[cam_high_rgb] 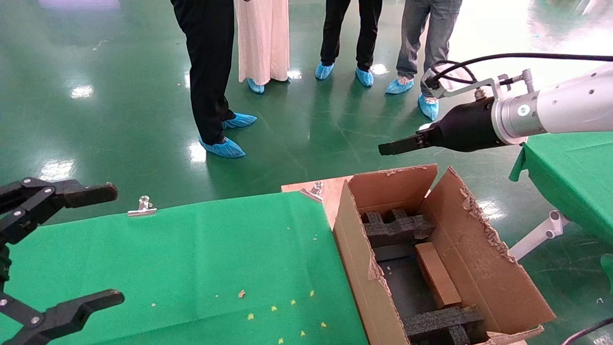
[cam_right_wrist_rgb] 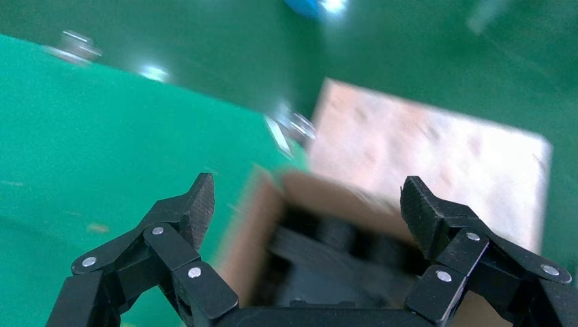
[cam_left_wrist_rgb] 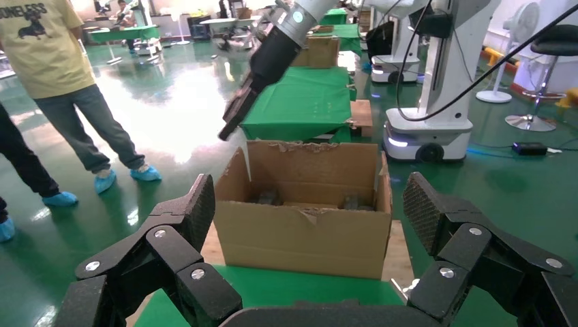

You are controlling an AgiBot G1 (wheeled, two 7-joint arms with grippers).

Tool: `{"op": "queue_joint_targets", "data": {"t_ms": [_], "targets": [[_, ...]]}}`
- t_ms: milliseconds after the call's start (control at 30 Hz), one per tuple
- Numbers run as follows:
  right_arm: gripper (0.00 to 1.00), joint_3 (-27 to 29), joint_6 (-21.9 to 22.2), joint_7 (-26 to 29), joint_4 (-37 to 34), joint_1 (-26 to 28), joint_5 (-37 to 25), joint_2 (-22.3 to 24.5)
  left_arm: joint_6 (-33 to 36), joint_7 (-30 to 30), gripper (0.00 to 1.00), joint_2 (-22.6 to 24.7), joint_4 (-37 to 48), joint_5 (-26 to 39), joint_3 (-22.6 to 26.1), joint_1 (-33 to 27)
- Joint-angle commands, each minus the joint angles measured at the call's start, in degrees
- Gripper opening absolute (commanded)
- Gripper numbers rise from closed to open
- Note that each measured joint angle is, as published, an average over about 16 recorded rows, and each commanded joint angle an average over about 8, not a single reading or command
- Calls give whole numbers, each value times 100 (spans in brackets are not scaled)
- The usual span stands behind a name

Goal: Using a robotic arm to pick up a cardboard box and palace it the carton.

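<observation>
The carton (cam_high_rgb: 483,268) stands open at the right end of my green table, with black foam blocks (cam_high_rgb: 397,227) inside. The small cardboard box (cam_high_rgb: 437,275) lies in the carton between the foam blocks, along its right wall. My right gripper (cam_high_rgb: 384,148), on the white robotic arm (cam_high_rgb: 570,103), hangs above the carton's far edge; the right wrist view shows it open (cam_right_wrist_rgb: 308,204) and empty over the carton (cam_right_wrist_rgb: 320,197). My left gripper (cam_high_rgb: 112,244) is open and empty above the table's left end, facing the carton (cam_left_wrist_rgb: 300,235).
The green-clothed table (cam_high_rgb: 215,258) has metal clips (cam_high_rgb: 142,207) on its far edge. A wooden board (cam_high_rgb: 330,191) lies under the carton. Several people (cam_high_rgb: 210,72) stand on the green floor beyond. Another green table (cam_high_rgb: 570,177) is at the right.
</observation>
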Motion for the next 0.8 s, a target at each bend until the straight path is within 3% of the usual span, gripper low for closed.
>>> {"op": "queue_joint_targets", "data": {"t_ms": [33, 700, 800], "targets": [[100, 88, -35, -35, 11, -63, -5, -2, 0, 0, 100, 0, 0, 0, 0, 0], [100, 3575, -1417, -1363, 726, -2248, -5, 116, 0, 1, 100, 0, 1, -1, 2, -1], [100, 3842, -1522, -1464, 780, -2415, -5, 125, 0, 1, 100, -1, 1, -1, 2, -1]]}}
